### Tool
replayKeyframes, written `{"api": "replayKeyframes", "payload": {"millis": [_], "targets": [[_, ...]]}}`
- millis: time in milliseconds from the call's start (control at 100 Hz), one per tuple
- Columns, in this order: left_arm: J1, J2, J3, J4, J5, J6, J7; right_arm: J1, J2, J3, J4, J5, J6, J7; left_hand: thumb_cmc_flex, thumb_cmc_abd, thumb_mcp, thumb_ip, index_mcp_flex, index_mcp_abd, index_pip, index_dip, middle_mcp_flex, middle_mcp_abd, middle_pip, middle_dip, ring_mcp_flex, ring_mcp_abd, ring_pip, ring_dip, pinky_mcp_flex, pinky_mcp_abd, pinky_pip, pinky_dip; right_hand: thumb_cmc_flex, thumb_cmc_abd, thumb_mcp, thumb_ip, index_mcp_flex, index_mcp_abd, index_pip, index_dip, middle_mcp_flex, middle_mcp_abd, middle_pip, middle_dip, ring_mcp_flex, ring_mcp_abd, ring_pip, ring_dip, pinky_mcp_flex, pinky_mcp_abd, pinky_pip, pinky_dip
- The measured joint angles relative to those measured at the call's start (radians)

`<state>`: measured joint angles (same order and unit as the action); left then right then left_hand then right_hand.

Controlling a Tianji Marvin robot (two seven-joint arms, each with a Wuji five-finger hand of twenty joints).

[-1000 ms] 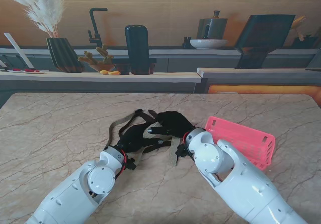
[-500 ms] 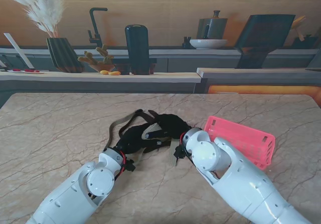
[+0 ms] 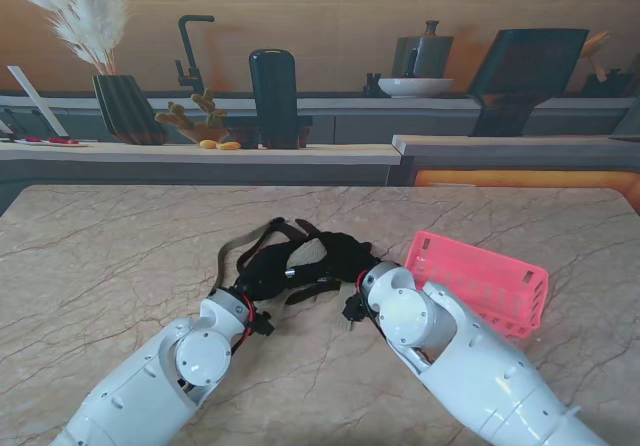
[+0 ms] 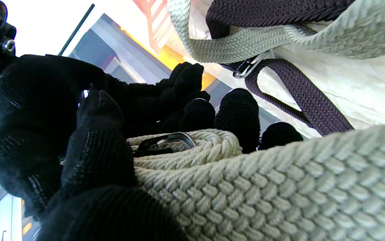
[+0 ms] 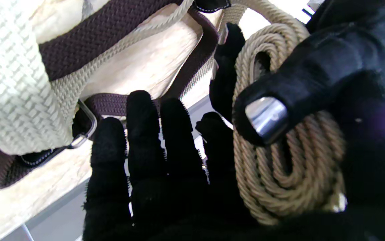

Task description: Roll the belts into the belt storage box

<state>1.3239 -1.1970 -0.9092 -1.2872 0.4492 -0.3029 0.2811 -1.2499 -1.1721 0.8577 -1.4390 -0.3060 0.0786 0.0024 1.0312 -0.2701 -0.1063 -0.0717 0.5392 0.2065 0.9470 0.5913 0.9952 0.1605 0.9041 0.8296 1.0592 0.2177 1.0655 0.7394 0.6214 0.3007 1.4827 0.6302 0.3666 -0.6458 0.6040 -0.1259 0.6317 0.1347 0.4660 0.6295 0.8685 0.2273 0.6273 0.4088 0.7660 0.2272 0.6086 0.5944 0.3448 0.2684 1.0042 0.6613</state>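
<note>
A beige braided belt [image 3: 312, 253] is wound into a coil between my two black-gloved hands at the middle of the table. My left hand [image 3: 265, 271] is closed on it, and the belt [image 4: 246, 187] runs across its palm with the metal buckle [image 4: 169, 139] at the coil's core. My right hand [image 3: 345, 256] grips the coil [image 5: 279, 167] between its thumb and fingers [image 5: 145, 150]. A dark brown belt [image 3: 228, 256] lies looped on the table under and around both hands; it shows as a dark brown belt [image 5: 112, 36] in the right wrist view. The pink storage basket [image 3: 480, 278] sits to the right of my right hand.
The table's far edge meets a counter with a dark vase [image 3: 128, 108], a black jar [image 3: 273, 96] and a bowl [image 3: 415, 86]. A second dark strap section [image 3: 312, 291] lies near the hands, on the side nearer to me.
My right arm has shifted left, toward the left hand. The loose beige strap end that lay on the table near my right wrist is mostly hidden, and the coil now shows between the hands.
</note>
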Motion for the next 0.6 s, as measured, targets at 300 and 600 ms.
{"api": "replayKeyframes", "payload": {"millis": [300,600], "targets": [[-0.005,-0.001,0.005,-0.008,0.003,-0.001,-0.004,-0.042,-0.002,0.044,-0.032,-0.013,-0.01,-0.011,0.0,0.0,-0.001,0.0,0.0,-0.019,-0.003,0.0,0.0,-0.001,0.0,0.0,0.0,0.0,0.0,0.0,0.0,0.0,0.0,0.0,-0.01,0.0,0.021,0.001,0.0,-0.001,0.013,0.0,0.0,0.0,0.01,0.002,0.0,-0.001,0.025,0.019,-0.001,0.0,0.0,0.0],[-0.014,-0.002,0.01,-0.008,0.01,-0.003,-0.007,-0.06,0.001,0.064,-0.051,-0.037,-0.019,-0.021,0.0,0.0,-0.002,0.0,-0.001,-0.021,-0.014,0.0,0.0,-0.002,0.0,0.0,0.0,0.0,0.001,0.0,0.0,0.0,0.0,0.0,-0.01,0.0,0.054,0.001,-0.015,-0.007,0.014,0.0,-0.051,0.001,0.027,0.013,-0.007,-0.008,0.037,0.031,-0.014,0.001,0.0,0.0]]}}
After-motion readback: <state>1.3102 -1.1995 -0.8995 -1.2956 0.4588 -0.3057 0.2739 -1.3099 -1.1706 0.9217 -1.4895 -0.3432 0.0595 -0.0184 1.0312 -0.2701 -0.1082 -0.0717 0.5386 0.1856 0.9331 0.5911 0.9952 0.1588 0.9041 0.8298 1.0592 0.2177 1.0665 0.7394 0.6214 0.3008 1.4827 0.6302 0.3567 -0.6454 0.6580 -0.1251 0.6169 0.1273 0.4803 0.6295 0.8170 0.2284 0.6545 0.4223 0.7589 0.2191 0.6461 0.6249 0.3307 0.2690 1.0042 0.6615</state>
